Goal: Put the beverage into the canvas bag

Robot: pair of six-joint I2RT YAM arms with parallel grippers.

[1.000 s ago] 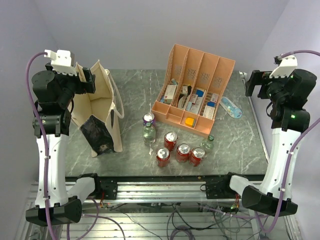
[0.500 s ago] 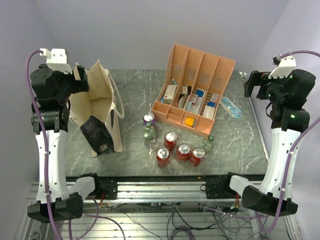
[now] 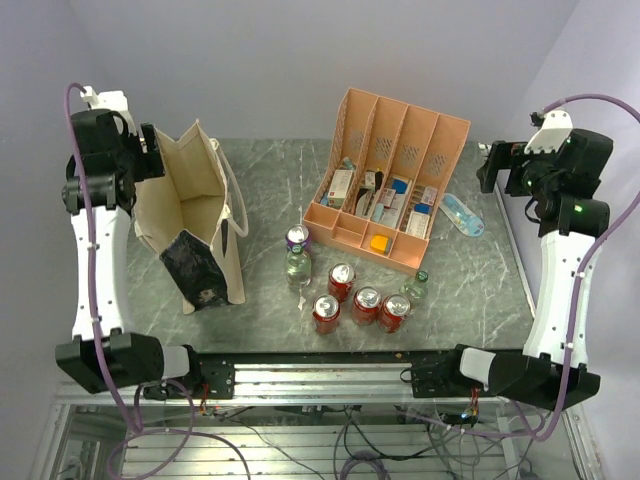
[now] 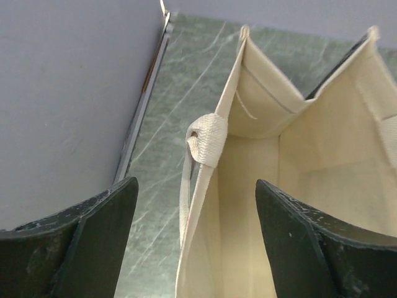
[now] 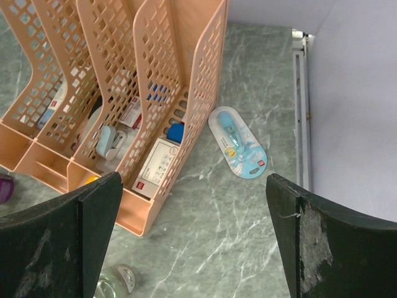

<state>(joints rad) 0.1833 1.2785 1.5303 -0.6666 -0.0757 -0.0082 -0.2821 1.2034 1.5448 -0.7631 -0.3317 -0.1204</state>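
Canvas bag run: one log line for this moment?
left gripper: open, over canvas bag rim | right gripper: open, empty | cans: on table | bag upright, mouth open

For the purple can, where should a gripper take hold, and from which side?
Probably around its round wall, coming down from above on its left. The purple can stands upright, with a bottle close on its near side and the organizer close on the right; its left side is free.
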